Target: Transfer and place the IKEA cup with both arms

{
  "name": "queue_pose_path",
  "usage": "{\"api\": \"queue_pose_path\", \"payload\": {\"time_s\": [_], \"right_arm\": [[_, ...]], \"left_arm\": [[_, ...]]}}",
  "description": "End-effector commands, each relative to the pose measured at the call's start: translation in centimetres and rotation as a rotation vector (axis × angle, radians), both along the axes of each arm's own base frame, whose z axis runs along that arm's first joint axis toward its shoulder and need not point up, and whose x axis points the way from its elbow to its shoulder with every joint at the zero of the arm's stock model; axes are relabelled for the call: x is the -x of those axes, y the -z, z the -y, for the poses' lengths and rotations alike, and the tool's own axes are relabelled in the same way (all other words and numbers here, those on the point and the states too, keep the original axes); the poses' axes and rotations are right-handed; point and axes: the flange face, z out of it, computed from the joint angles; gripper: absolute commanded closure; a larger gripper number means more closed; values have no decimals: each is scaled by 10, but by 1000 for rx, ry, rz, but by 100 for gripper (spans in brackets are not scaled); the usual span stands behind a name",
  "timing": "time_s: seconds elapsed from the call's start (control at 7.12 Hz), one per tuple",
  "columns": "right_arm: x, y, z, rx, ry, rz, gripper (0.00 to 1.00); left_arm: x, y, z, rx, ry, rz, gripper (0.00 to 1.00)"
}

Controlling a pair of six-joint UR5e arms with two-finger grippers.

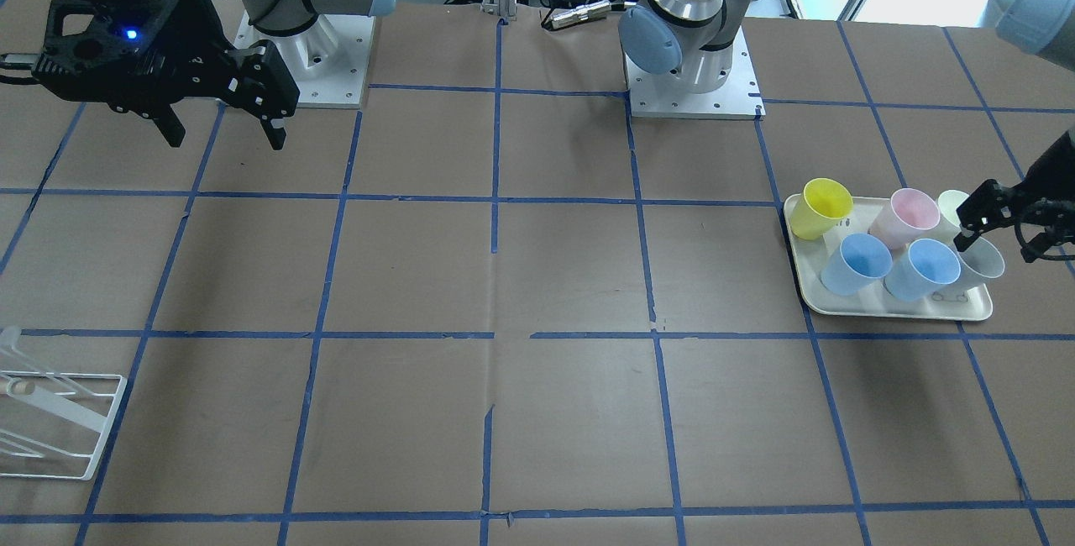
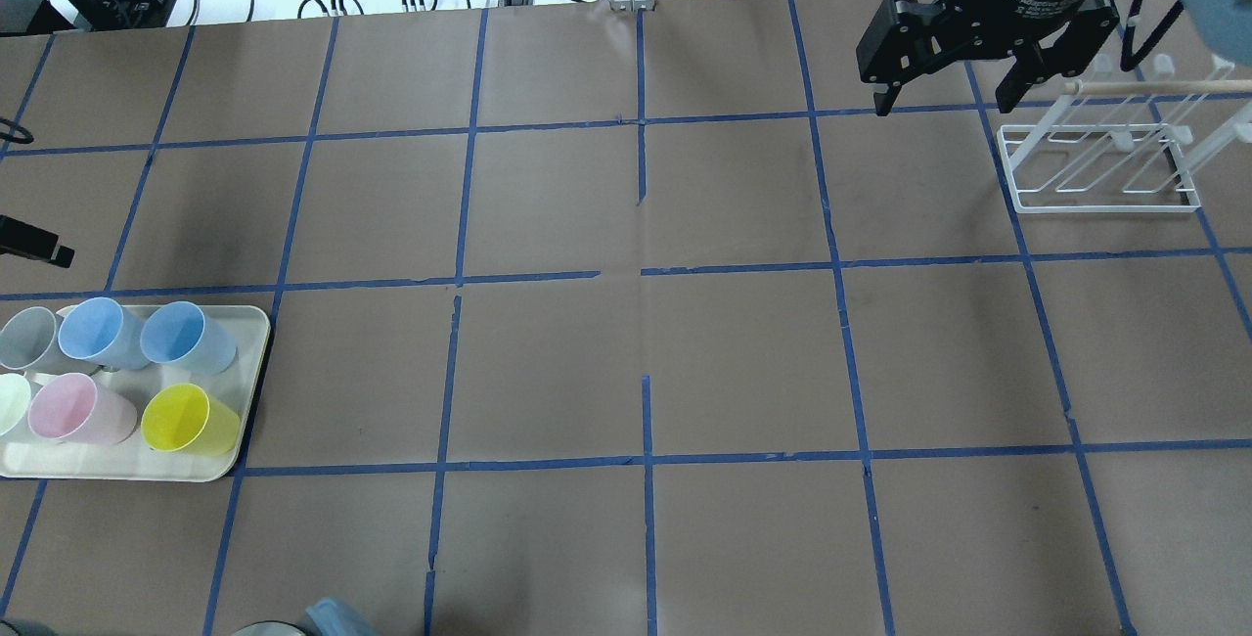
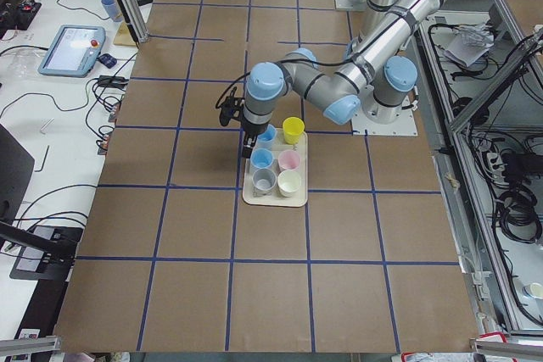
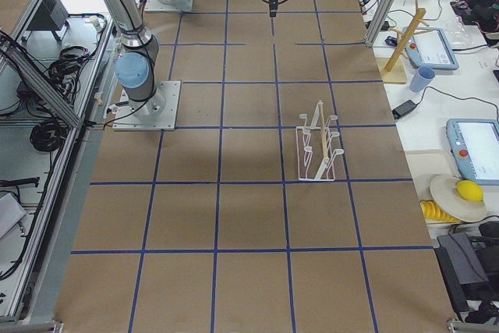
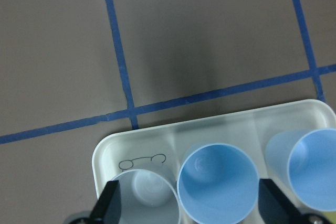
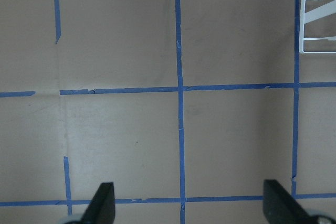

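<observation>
The pale grey IKEA cup (image 2: 27, 338) stands upright in a corner of the cream tray (image 2: 127, 465), beside two light-blue cups. It also shows in the front view (image 1: 984, 262) and in the left wrist view (image 5: 149, 195). My left gripper (image 1: 998, 245) is open and empty above that end of the tray. In its wrist view (image 5: 189, 205) the grey cup lies under one finger and a light-blue cup (image 5: 218, 184) lies between the fingers. My right gripper (image 2: 947, 98) is open and empty, high over the table's far side, near the rack.
The tray also holds a second light-blue cup (image 2: 186, 338), a pink cup (image 2: 73, 409), a yellow cup (image 2: 186, 421) and a pale green cup (image 2: 10, 403). A white wire rack (image 2: 1105, 166) stands on the robot's right. Blue tape lines grid the brown table.
</observation>
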Motion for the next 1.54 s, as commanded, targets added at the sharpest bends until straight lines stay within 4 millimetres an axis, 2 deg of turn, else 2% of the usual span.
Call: {"api": "queue_pose_path", "payload": {"time_s": [0.0, 0.14, 0.28, 0.42, 0.56, 0.7, 0.84, 0.98, 1.26, 1.4], "right_arm": [[0, 0, 0, 0, 1, 0, 0], [0, -1, -1, 1, 1, -1, 0], [0, -1, -1, 1, 1, -2, 0], [0, -2, -1, 3, 1, -2, 0], [0, -1, 0, 1, 1, -2, 0], [0, -2, -1, 3, 1, -2, 0], [0, -2, -1, 3, 1, -2, 0], [0, -1, 0, 1, 0, -3, 0], [0, -1, -1, 1, 0, -2, 0], [0, -2, 0, 4, -1, 3, 0]], "left_arm": [[114, -46, 26, 3, -63, -13, 0], [163, -67, 40, -15, -126, -5, 0], [219, -98, 46, -42, -153, -14, 0], [263, -127, 43, -91, -145, 10, 0], [299, -151, 34, -137, -154, -2, 0], [326, -169, 22, -144, -200, -1, 0], [347, -174, 23, -122, -204, -3, 0], [360, -169, 16, -129, -170, 0, 0], [349, -169, 10, -124, -141, 2, 0], [348, -170, 14, -99, -144, -4, 0]]}}
